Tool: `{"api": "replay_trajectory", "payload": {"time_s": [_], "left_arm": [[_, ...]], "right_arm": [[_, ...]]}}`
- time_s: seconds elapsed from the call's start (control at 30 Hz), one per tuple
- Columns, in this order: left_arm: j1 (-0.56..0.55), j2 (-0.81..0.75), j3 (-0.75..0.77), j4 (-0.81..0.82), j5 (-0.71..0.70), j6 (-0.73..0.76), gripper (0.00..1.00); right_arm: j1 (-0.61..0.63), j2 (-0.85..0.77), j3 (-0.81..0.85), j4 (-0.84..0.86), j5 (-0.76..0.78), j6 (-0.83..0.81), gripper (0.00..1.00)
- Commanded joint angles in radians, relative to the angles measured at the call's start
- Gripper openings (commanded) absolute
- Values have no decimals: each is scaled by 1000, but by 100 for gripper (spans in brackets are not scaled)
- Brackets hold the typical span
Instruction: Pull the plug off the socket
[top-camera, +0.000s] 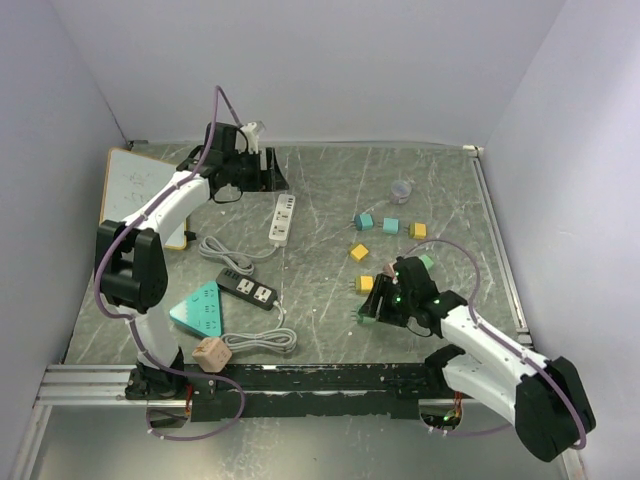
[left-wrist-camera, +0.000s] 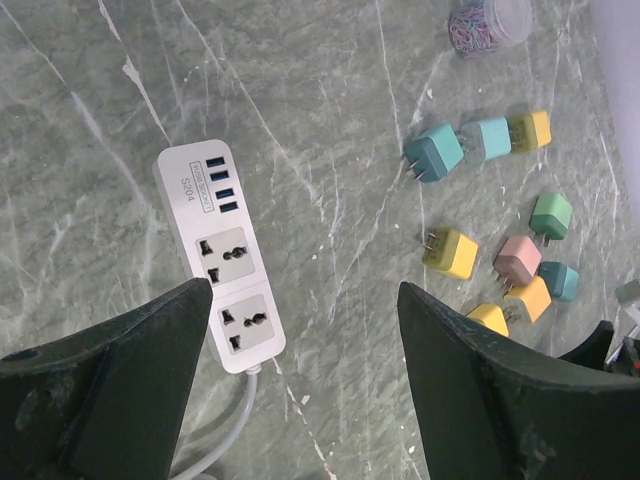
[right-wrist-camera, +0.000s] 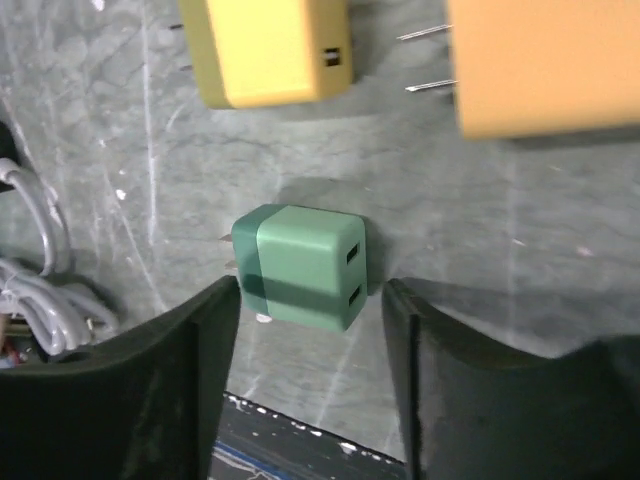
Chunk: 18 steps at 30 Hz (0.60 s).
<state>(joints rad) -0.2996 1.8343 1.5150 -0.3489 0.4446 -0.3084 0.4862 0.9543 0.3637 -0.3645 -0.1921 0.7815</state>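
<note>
A green plug (right-wrist-camera: 305, 265) lies loose on the table, prongs pointing left, plugged into nothing. My right gripper (right-wrist-camera: 311, 292) is open just above it, one finger on each side, not touching; in the top view the gripper (top-camera: 385, 300) is at the front right with the plug (top-camera: 367, 319) beside it. The white power strip (left-wrist-camera: 215, 255) has both of its sockets empty; it also shows in the top view (top-camera: 282, 218). My left gripper (left-wrist-camera: 305, 400) is open and empty, raised at the back left (top-camera: 248, 138).
A black power strip (top-camera: 247, 288), a teal triangular strip (top-camera: 200, 310) and a pink cube adapter (top-camera: 212, 352) lie front left with coiled cables. Several loose coloured plugs (left-wrist-camera: 450, 252) lie right of centre. A clip jar (top-camera: 401, 188) and a whiteboard (top-camera: 135, 190) are there too.
</note>
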Motion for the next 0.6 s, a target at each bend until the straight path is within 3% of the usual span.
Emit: {"api": "replay_trajectory", "payload": {"time_s": [0.0, 0.1, 0.27, 0.47, 0.57], "left_arm": [[-6, -32, -5, 24, 9, 19, 86], [-8, -39, 1, 15, 10, 26, 86], [-13, -83, -35, 50, 0, 31, 86], [-52, -183, -89, 106, -70, 81, 87], [-71, -292, -173, 210, -107, 107, 88]], "right_arm": [[2, -106, 43, -152, 173, 34, 67], [2, -150, 66, -147, 187, 21, 83], [2, -168, 143, -94, 159, -37, 88], [2, -166, 322, -150, 264, -149, 94], [2, -173, 420, -200, 346, -222, 98]]}}
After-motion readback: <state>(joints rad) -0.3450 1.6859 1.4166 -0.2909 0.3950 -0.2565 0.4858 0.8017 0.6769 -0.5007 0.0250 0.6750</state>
